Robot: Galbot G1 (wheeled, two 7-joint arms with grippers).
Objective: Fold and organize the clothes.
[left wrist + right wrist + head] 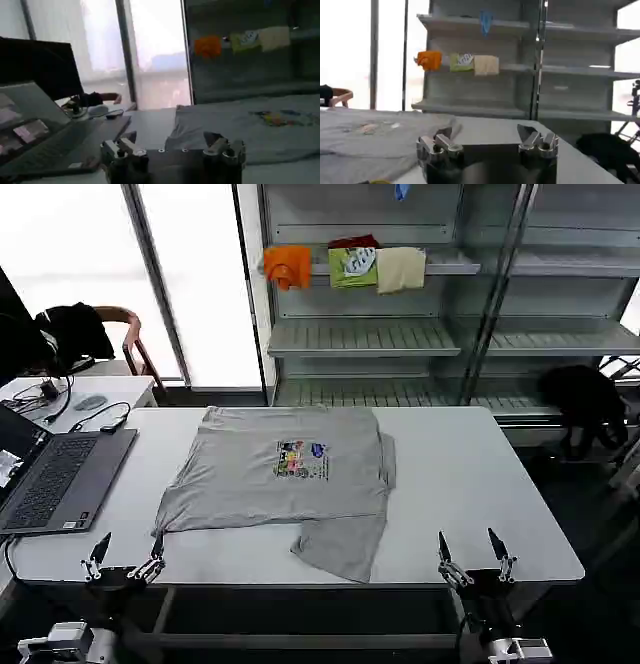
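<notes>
A light grey short-sleeved shirt lies on the white table, partly folded, with its multicoloured chest print facing up and a sleeve hanging toward the front edge. The shirt also lies ahead of the left wrist, and the same shirt spreads beside the right wrist. My left gripper hovers open at the table's front left edge, apart from the fabric. At the front right edge my right gripper stands open, holding nothing.
An open laptop with cables sits on the table's left part. Shelving behind the table holds small orange, green and cream folded garments. A chair with a black garment stands at far left. A dark object rests right of the table.
</notes>
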